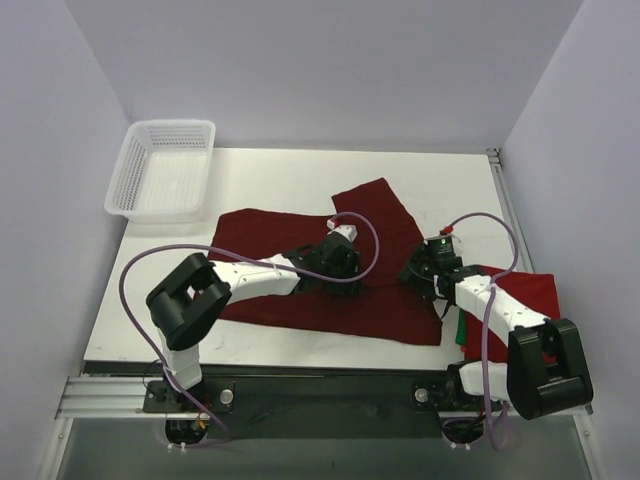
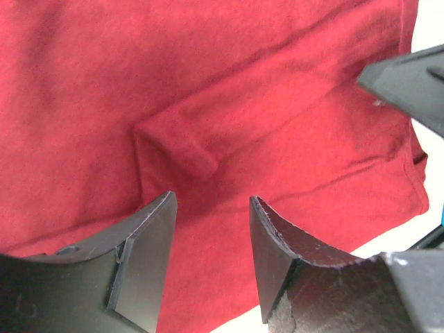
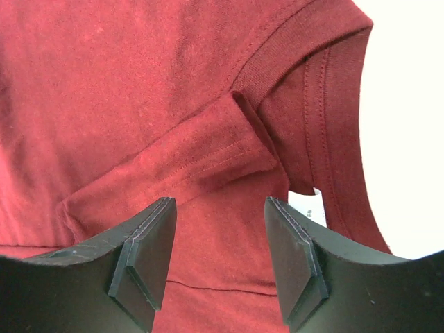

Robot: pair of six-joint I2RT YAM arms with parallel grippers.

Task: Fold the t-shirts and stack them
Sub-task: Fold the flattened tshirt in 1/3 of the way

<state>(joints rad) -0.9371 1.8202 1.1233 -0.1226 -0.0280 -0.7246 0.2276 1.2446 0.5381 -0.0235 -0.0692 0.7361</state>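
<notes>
1. Top external, far left: white mesh basket [image 1: 160, 170], a rigid plastic lattice, sits at the back corner of the counter [image 1: 280, 180], well apart from the cloth.
2. Left hand [image 1: 335, 258] hangs low over the middle of the maroon t-shirt [image 1: 260, 235]. The shirt lies spread across the counter centre, with one panel kinked toward the back. Left wrist view: jaws stand wide with nothing held. A small raised pleat [image 2: 177, 142] lies just ahead of the fingertips.
3. Risk, my judgement: the knit is soft, matte and limp. Closing on the pleat could catch only the top layer, or both, and drag the fold askew.
4. Right hand [image 1: 422, 266] is at the shirt's right edge. Right wrist view: jaws parted and empty above a doubled-back stitched fold [image 3: 208, 156]. The fold lies beside the ribbed collar [image 3: 305, 48] and a white label [image 3: 309, 205].
5. Risk: the pinch lands on the thick collar rib instead of the fold, and the cloth bunches.
6. Far right: the red t-shirt [image 1: 530, 290] and a sliver of the green t-shirt [image 1: 461, 328] lie under the right arm. A sweeping move could snag them.
</notes>
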